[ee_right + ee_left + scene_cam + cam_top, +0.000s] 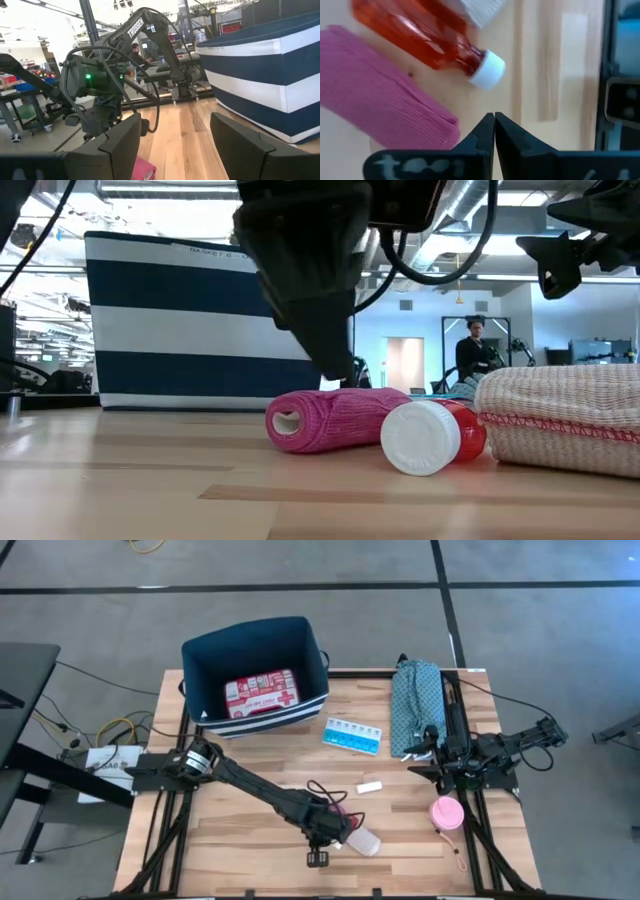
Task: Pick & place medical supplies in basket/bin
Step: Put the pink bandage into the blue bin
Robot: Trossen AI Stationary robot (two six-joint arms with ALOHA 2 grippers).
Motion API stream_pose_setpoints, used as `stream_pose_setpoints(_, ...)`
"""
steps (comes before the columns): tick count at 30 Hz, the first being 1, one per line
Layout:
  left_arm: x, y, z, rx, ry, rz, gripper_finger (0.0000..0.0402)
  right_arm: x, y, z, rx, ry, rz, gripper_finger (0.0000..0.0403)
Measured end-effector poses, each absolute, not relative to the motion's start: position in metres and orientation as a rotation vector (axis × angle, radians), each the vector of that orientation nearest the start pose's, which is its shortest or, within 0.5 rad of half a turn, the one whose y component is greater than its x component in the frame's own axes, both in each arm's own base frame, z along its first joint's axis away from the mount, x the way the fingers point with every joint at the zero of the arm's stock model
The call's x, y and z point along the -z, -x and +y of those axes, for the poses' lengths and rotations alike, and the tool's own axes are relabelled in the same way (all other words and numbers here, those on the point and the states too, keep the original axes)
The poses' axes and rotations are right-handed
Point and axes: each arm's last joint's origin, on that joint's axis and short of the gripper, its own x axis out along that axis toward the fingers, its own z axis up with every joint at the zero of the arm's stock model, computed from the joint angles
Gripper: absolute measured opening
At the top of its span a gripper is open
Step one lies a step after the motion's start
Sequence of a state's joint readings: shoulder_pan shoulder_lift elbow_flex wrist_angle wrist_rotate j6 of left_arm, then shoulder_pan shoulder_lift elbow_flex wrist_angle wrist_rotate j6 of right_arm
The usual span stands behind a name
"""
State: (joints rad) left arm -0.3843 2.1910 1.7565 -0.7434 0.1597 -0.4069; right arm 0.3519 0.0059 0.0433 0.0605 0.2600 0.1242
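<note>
Wood tabletop under me, my left pincer (494, 131) hangs pinched shut and empty just beside the magenta roll (380, 100) and bottle (427, 40) — well apart from the bin (255, 645) — so next I'd open, then grasp.

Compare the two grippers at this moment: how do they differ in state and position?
The left gripper is shut, its fingers pressed together; the right gripper stands open. The left gripper hangs low beside the magenta roll and the white-capped bottle; the right gripper waits at the table's right edge near the teal cloth bundle. Both hold nothing.
</note>
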Motion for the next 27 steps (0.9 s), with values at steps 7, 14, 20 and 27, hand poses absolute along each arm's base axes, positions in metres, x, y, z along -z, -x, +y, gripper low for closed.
stream_pose_setpoints(7,-0.178,-0.415,-0.154,0.060,0.067,1.345,0.0000,-0.184,-0.091,0.025,-0.098,-0.154,-0.088,0.0234)
stream_pose_setpoints(14,-0.183,-0.422,-0.148,0.088,0.212,1.323,0.0000,-0.184,-0.091,0.025,-0.097,-0.153,-0.088,0.0234)
stream_pose_setpoints(20,-0.183,-0.423,-0.148,0.094,0.171,1.300,0.0000,-0.183,-0.091,0.025,-0.093,-0.127,-0.088,0.0234)
stream_pose_setpoints(27,-0.184,-0.426,-0.146,0.076,0.094,1.260,0.0000,-0.183,-0.091,0.025,-0.092,-0.125,-0.086,0.0234)
